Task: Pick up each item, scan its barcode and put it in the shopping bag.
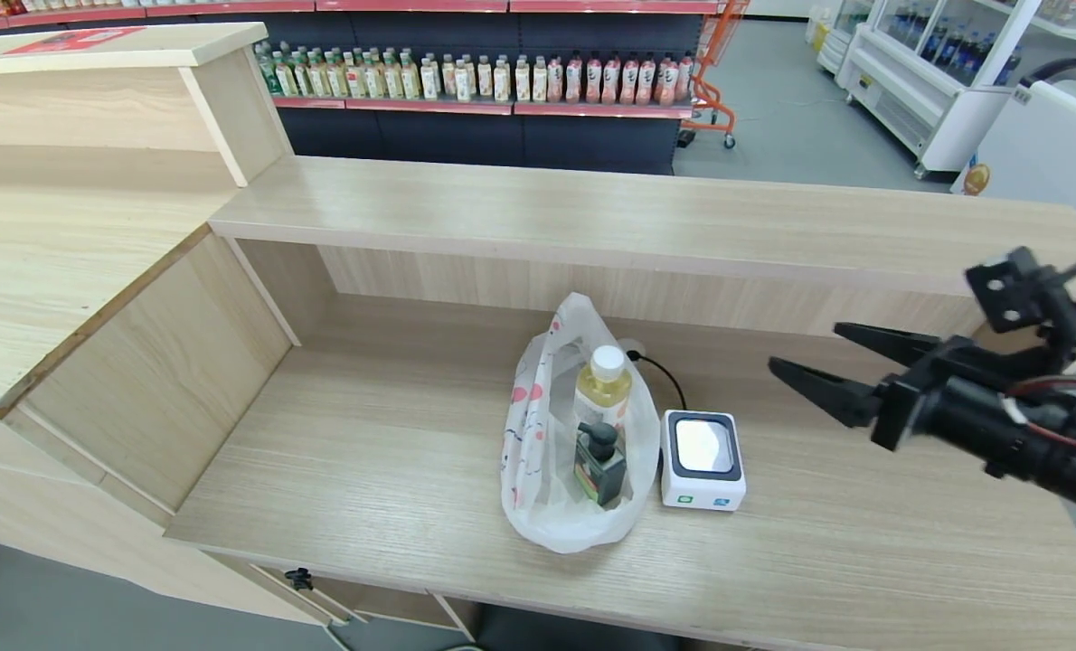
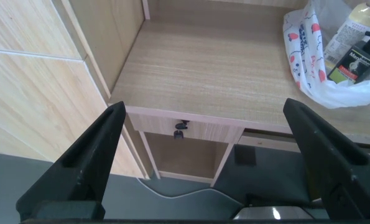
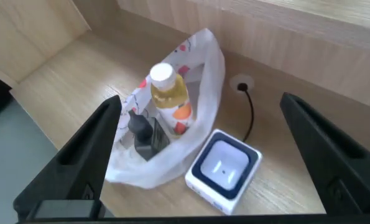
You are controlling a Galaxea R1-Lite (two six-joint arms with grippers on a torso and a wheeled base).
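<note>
A pale wooden counter (image 1: 366, 452) is filling most of the head view, its low worktop running across the lower half and a raised ledge (image 1: 592, 208) crossing the middle from left to right. Behind it, along the top edge of the frame, a dark shelf (image 1: 502, 145) is carrying a long row of drink bottles, and a white cooler (image 1: 918, 99) is standing in the upper right corner. A white plastic bag (image 1: 524, 425) with red spots is sitting open on the worktop just below the centre of the frame, sagging round two items. The right gripper (image 1: 805, 346) is hovering at the right edge of the frame, above the worktop and to the right of the bag, its jaws spread wide and gripping nothing. The left gripper (image 2: 204, 107), seen from its own wrist camera, is hanging before the near edge of the counter with its jaws likewise wide apart and empty, well apart from the bag. A white scanner (image 1: 703, 457) with a glass face is lying just right of the bag, touching its side. Inside the bag, a bottle (image 1: 603, 384) of yellow drink with a white cap is standing towards the back, and a dark pump bottle (image 1: 599, 461) is standing in front of it. A black cable (image 1: 669, 375) is curving from behind the bag towards the scanner.
</note>
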